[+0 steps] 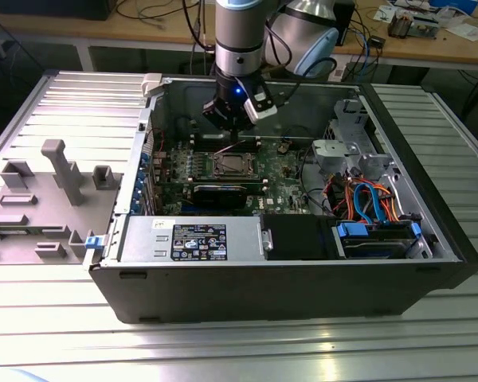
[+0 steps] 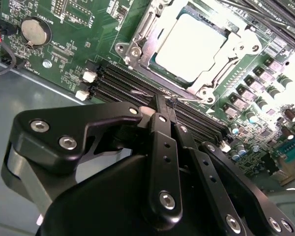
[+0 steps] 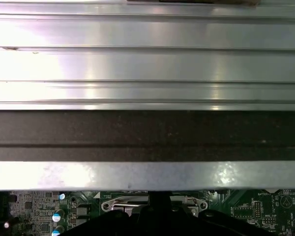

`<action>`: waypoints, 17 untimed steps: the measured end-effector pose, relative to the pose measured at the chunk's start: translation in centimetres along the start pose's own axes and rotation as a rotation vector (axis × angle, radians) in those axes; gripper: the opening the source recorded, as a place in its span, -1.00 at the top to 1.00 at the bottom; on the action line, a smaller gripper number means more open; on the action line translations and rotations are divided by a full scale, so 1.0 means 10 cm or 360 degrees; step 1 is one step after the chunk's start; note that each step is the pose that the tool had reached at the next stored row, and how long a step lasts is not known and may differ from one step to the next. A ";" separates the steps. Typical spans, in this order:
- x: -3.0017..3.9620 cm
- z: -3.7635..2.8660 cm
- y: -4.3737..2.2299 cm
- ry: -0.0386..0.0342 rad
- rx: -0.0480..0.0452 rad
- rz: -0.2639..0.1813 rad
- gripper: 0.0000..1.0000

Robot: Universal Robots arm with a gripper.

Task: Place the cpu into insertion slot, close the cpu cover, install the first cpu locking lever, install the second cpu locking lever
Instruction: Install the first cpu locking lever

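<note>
Pincer (image 2: pixel 163 109) was pinched shut on nothing, just beside the cpu cover (image 2: pixel 221 69) lying closed over the cpu (image 2: pixel 194 42).

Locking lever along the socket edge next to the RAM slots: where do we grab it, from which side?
Probably the lever on its straight wire run, from above the board. It is a thin rod slanting up from the socket corner over the memory slots, so only a pinch across it from above looks open. The gripper hangs right at it.
</note>
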State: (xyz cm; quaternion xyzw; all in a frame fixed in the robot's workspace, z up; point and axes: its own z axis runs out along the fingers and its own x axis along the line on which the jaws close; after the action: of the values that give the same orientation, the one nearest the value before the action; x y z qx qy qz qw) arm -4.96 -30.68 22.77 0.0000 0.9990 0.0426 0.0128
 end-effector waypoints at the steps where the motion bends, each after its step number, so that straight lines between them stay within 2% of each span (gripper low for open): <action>1: -0.007 0.001 0.000 0.0000 0.0000 0.0000 0.79; 6: -0.051 0.018 -0.001 0.0000 0.0000 0.0000 0.79; 17: -0.129 0.138 -0.011 0.0000 0.0000 0.0000 0.79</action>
State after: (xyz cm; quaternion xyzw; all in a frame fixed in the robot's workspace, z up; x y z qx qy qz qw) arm -3.63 -30.68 21.43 0.0001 0.9990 0.0426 0.0127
